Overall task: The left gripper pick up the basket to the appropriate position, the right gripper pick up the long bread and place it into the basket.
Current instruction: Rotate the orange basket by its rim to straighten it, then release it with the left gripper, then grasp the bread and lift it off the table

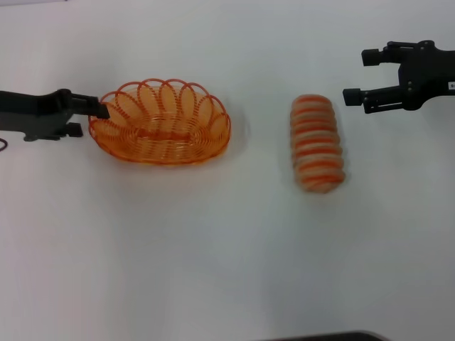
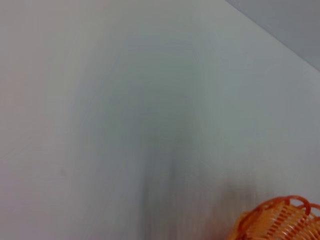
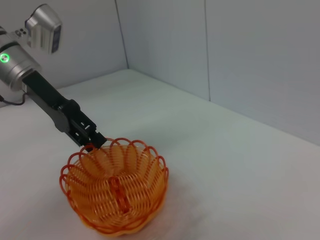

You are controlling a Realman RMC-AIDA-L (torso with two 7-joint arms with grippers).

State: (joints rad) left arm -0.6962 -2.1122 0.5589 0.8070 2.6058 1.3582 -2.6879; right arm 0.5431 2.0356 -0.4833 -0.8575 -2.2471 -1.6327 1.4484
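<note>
The orange wire basket point(image 1: 160, 124) sits left of centre on the white table, its long side running left to right. My left gripper point(image 1: 103, 111) reaches in from the left and is partly open at the basket's left rim. The right wrist view shows the same: the left gripper point(image 3: 95, 143) is at the rim of the basket point(image 3: 115, 192). An edge of the basket point(image 2: 280, 220) shows in the left wrist view. The long bread point(image 1: 317, 142) lies right of centre, its long axis running near to far. My right gripper point(image 1: 355, 77) is open and empty, beyond the bread and to its right.
The white table point(image 1: 213, 249) lies bare between and in front of the basket and the bread. Grey wall panels point(image 3: 225, 50) stand behind the table. A dark edge point(image 1: 327, 336) shows at the bottom of the head view.
</note>
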